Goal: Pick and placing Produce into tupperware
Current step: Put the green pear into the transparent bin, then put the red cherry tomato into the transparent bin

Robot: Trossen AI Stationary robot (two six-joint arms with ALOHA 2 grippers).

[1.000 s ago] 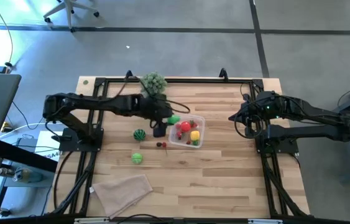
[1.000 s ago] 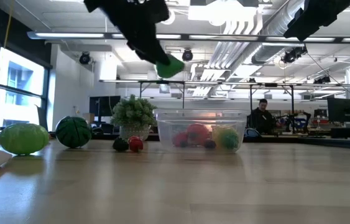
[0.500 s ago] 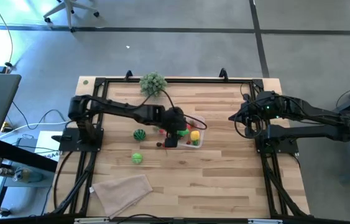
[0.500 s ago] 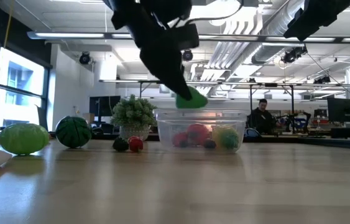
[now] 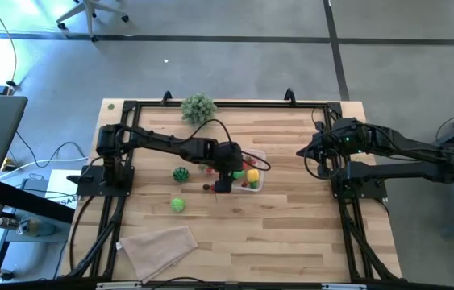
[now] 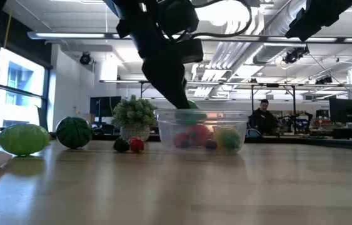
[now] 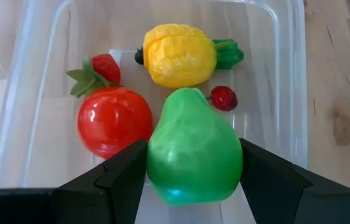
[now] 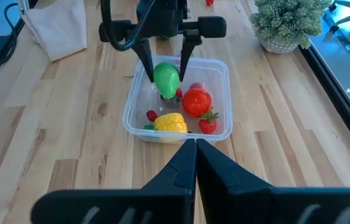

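My left gripper (image 5: 225, 167) is over the clear tupperware (image 5: 252, 182), shut on a green toy pear (image 7: 193, 146). In the low view the pear (image 6: 188, 106) is level with the tupperware's rim (image 6: 202, 113). Inside lie a red tomato (image 7: 114, 121), a yellow fruit (image 7: 178, 55), a strawberry (image 7: 103, 67) and a small red berry (image 7: 224, 98). On the table to the left rest a striped dark green ball (image 5: 181, 174), a light green ball (image 5: 178, 205) and two small berries (image 5: 208, 187). My right gripper (image 5: 301, 153) waits shut near the table's right edge. My left gripper pinches the pear at its wide part (image 7: 162, 168) between the two fingers (image 7: 122, 177), one on each side. The fingers (image 8: 145, 65) come from above, pointing down. The pear is lifted clear, narrow end down, above the fruits in the tupperware.
A bushy grey-green plant (image 5: 199, 105) stands near the far edge. A beige folded cloth (image 5: 160, 246) lies at the near left. Black frame rails (image 5: 114, 217) run along both sides. Bare wood lies between the tupperware and my right arm.
My left gripper has carried the pear toward the table's right, from beside the tupperware to over it, and then down until the pear reaches the rim. It stays shut on the pear. The right arm has kept still.
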